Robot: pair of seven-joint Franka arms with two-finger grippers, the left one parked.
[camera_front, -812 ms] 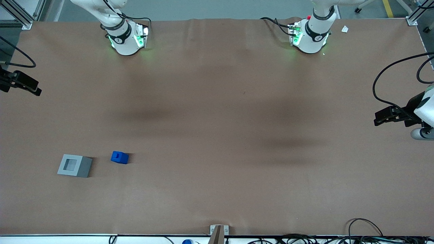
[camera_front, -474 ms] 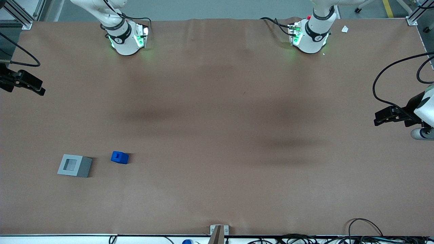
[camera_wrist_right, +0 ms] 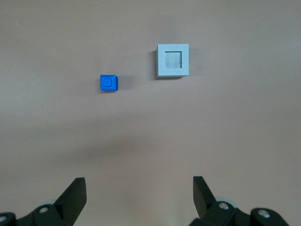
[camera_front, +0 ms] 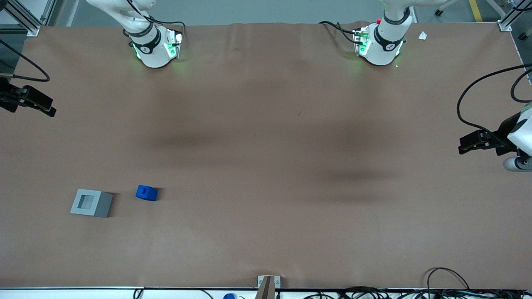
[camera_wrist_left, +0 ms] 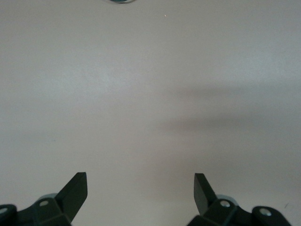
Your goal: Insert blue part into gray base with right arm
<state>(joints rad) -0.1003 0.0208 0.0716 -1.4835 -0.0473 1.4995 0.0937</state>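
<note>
The blue part (camera_front: 146,193) is a small bright blue block lying on the brown table beside the gray base (camera_front: 91,202), with a gap between them. The gray base is a square block whose square recess faces up and holds nothing. My right gripper (camera_front: 49,109) hangs at the working arm's end of the table, farther from the front camera than both blocks. In the right wrist view the gripper (camera_wrist_right: 138,187) is open with nothing between its fingers, well above the table and apart from the blue part (camera_wrist_right: 109,83) and the gray base (camera_wrist_right: 173,60).
The working arm's base (camera_front: 154,49) stands at the table's edge farthest from the front camera. A metal bracket (camera_front: 268,284) and loose cables (camera_front: 449,286) sit along the nearest edge. A small white scrap (camera_front: 422,35) lies toward the parked arm's end.
My right gripper has shifted a little toward the table's middle. The blue part and the gray base have not moved.
</note>
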